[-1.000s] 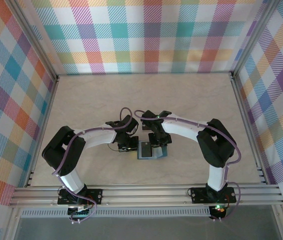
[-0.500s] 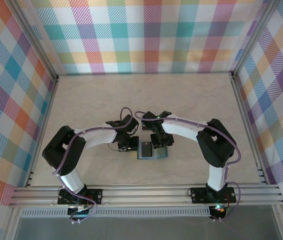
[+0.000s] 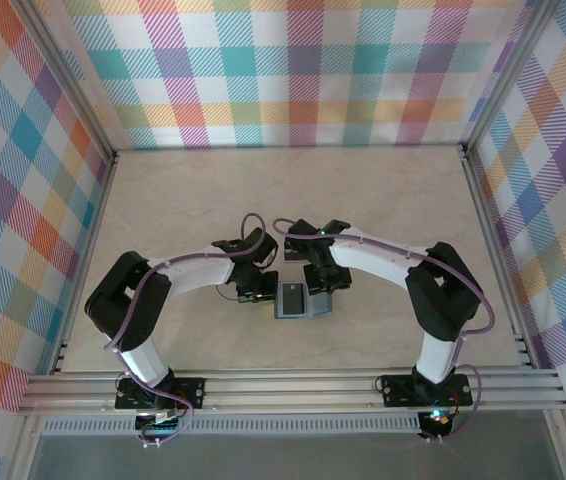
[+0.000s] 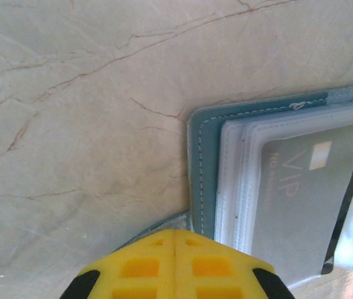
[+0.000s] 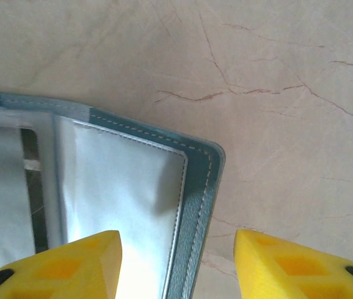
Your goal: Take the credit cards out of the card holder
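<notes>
The teal card holder (image 3: pixel 294 301) lies open on the table between the two grippers. In the left wrist view its teal edge (image 4: pixel 203 162) frames a clear pocket holding a grey credit card (image 4: pixel 292 202) marked VIP. My left gripper (image 4: pixel 175 232) is shut, its fingertips (image 4: pixel 139 265) sitting over the holder's near edge and the thin grey side tab (image 4: pixel 158 225). My right gripper (image 5: pixel 176 246) is open and straddles the holder's far corner (image 5: pixel 200 168): one finger is over the pale inside and the other over bare table. A dark card edge (image 5: pixel 32 187) shows in the pocket.
The pale marbled table (image 3: pixel 203 210) stretches behind and to both sides of the holder. Checked walls (image 3: pixel 293 70) close off the back and sides. An aluminium rail (image 3: pixel 293 385) runs along the near edge by the arm bases.
The right arm has shifted a little to the right, and its gripper now covers less of the holder's right half. The left arm and the holder have stayed put.
</notes>
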Available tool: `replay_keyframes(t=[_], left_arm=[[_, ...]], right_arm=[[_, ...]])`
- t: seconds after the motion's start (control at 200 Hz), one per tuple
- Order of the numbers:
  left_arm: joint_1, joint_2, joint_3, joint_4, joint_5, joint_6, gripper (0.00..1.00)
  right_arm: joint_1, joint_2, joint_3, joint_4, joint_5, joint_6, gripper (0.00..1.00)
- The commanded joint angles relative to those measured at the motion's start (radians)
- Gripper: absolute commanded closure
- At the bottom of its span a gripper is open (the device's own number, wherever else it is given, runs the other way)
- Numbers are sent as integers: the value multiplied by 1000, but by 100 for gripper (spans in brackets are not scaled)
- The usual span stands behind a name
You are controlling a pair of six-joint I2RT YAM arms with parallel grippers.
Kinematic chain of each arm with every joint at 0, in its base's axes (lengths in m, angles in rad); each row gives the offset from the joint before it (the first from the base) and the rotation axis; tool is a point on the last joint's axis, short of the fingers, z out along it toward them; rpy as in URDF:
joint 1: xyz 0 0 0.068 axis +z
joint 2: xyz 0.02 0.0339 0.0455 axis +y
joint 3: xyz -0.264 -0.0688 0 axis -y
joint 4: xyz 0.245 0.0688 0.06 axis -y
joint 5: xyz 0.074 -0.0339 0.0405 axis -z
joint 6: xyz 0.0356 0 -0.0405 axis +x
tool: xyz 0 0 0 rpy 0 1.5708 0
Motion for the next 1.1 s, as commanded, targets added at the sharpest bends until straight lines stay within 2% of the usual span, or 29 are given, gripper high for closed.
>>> replay_keyframes(t=[0.0, 0.18, 0.375, 0.595, 0.77, 0.97, 1.095], left_arm=[[6, -50, 41, -22, 21, 14, 100], [3, -57, 55, 3, 58, 2, 100], [-10, -35, 78, 19, 71, -3, 100], [-17, -4, 56, 82, 120, -31, 100], [-23, 16, 26, 146, 155, -68, 100], [-23, 57, 6, 185, 182, -93, 100], [-25, 79, 2, 170, 174, -86, 100]], right_arm=[[-2, -46, -3, -36, -18, -4, 49], [0, -91, 21, -53, -49, 0, 50], [0, -142, 25, 14, -172, 7, 53], [-23, -140, -74, 240, -400, 68, 72], [-85, -108, -187, 427, -553, 135, 79], [-107, -52, -220, 485, -593, 141, 79], [-114, -24, -228, 484, -576, 133, 78]])
